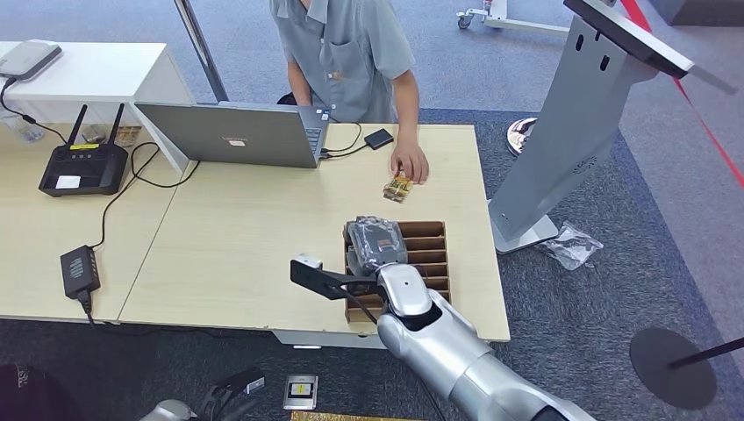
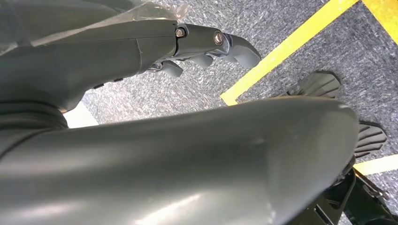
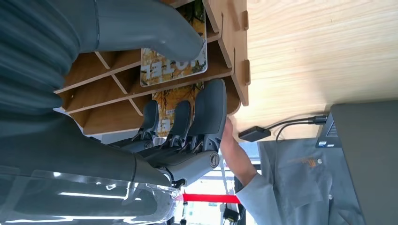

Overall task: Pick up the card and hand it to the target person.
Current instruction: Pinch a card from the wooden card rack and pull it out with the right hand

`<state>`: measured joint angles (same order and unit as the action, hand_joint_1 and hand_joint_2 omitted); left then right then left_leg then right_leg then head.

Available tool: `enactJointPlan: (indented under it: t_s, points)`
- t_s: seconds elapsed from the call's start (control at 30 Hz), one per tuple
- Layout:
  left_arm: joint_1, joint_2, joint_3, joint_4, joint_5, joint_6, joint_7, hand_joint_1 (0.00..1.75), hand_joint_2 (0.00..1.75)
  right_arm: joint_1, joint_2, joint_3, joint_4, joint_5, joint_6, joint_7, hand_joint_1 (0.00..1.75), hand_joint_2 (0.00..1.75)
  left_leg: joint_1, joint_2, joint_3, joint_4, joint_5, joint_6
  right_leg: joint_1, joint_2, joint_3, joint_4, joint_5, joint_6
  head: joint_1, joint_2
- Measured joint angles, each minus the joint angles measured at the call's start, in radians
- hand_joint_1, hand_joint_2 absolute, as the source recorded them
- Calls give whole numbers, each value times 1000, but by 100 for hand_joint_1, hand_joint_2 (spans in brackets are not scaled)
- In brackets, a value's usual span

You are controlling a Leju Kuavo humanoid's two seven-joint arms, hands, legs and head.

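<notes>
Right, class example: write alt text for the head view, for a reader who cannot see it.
A robot's right hand reaches into a slotted wooden card box on a light desk. Across the desk a person's hand rests on cards beside a laptop.

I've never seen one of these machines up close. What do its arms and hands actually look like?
The right arm is smooth, rounded silver metal with a thin black cable near the wrist. The right hand has a grey ribbed cover, a thick grey thumb, darker grey fingers with visible screws, and clear plastic wrap. The left hand looks alike.
</notes>
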<state>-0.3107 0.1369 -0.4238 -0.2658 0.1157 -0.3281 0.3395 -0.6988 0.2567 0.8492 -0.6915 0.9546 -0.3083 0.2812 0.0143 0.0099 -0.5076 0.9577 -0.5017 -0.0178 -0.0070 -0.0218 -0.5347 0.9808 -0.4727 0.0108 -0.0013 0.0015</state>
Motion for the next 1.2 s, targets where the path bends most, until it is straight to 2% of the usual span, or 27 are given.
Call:
enactJointPlan:
  t_s: [1.2]
  points:
    - [3,1,0,1,-10,3,-5,0,0,3,-17,-2,14,1,-14,32,103,175,0,0,1,0,0,0,0,0,0,0,0,0,0,0]
